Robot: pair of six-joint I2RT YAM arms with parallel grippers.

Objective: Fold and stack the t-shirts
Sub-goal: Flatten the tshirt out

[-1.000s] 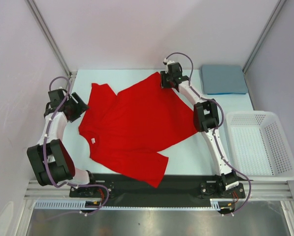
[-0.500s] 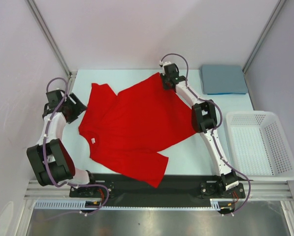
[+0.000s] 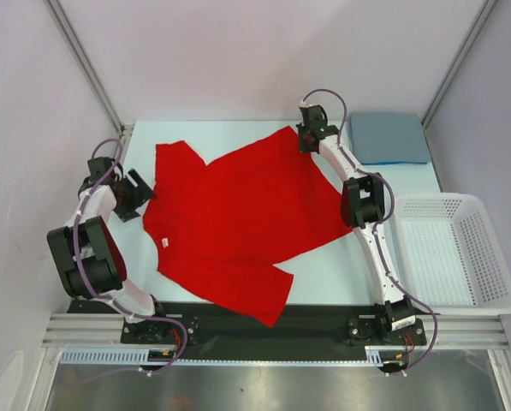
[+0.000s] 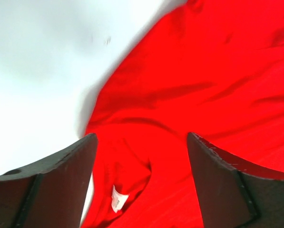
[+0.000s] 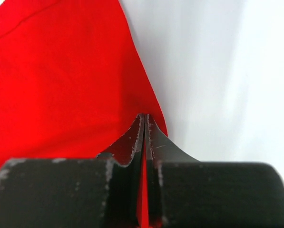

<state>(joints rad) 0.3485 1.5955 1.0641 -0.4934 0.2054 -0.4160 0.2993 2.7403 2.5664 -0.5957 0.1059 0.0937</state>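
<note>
A red t-shirt (image 3: 238, 214) lies spread across the table, its collar at the left and its hem at the back right. My right gripper (image 3: 305, 142) is shut on the shirt's far hem corner; the wrist view shows red cloth (image 5: 61, 71) pinched between the closed fingers (image 5: 144, 116). My left gripper (image 3: 140, 192) is open at the shirt's left edge. In its wrist view the fingers (image 4: 142, 142) stand wide apart on either side of the collar, where a white label (image 4: 117, 198) shows. A folded blue-grey t-shirt (image 3: 389, 137) lies at the back right.
A white plastic basket (image 3: 448, 250) stands at the right edge of the table. Bare pale table (image 3: 341, 265) shows in front of the shirt and beside the left sleeve. Frame posts rise at the back corners.
My right gripper has moved right and closed on the hem corner. My left gripper has shifted slightly nearer along the collar side.
</note>
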